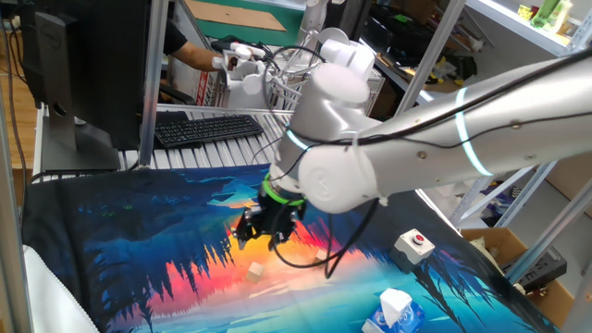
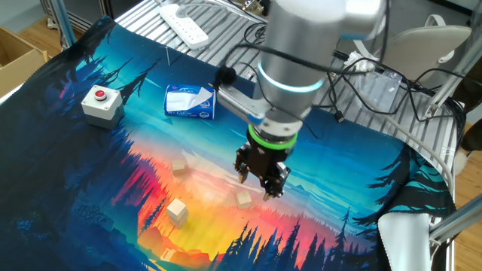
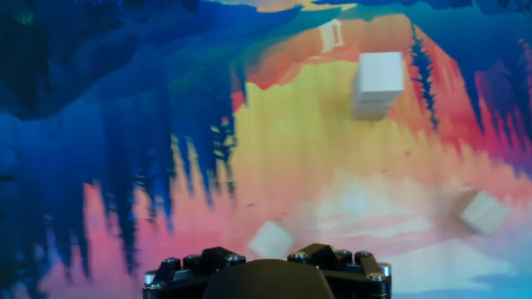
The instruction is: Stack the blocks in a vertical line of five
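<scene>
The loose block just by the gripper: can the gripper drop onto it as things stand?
Probably yes. The gripper hangs pointing down over the mat with nothing held, and the loose block lies just beside it, apart from the other blocks, with nothing on top or against it. A short sideways shift should line it up.

Pale wooden blocks (image 2: pixel 177 211) scattered apart (one pair stacked)

two fixed cameras face the mat (image 1: pixel 139 240) from opposite sides; hand camera looks down, close.

Four pale blocks (image 3: pixel 380 79), two of them stacked, lie on the forest-print mat (image 3: pixel 116 124).
</scene>
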Controlling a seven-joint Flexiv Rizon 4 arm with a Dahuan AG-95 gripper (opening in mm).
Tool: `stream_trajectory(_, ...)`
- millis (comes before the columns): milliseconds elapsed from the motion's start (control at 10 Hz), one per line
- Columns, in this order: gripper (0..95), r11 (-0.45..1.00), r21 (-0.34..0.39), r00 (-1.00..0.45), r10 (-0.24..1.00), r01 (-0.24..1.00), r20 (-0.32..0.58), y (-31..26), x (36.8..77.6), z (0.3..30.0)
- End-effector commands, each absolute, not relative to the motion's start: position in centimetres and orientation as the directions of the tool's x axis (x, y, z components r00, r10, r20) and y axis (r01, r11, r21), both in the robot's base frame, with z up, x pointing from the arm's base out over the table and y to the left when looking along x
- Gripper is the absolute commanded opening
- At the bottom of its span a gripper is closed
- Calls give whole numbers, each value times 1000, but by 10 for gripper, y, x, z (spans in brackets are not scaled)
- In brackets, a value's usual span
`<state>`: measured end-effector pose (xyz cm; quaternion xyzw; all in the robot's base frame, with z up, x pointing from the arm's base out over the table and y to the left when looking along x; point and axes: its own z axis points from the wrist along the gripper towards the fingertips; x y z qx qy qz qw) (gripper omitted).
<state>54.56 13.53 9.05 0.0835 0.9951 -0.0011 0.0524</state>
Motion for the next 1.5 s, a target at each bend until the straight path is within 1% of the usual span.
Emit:
stream_trajectory(100,570,988,-5,-983,153,154,-104,135,550,87)
stream_trajectory(400,570,989,-12,-983,145,147,-113,132,550,77)
stream_trajectory(900,570,984,-4,-978,176,177,-112,131,552,75)
stream_trajectory(1100,570,959,53,-955,281,277,-97,128,553,74)
stream_trajectory(1300,570,942,62,-937,334,329,-100,120,554,71)
stream_trajectory(1500,570,934,69,-929,357,352,-100,118,554,71)
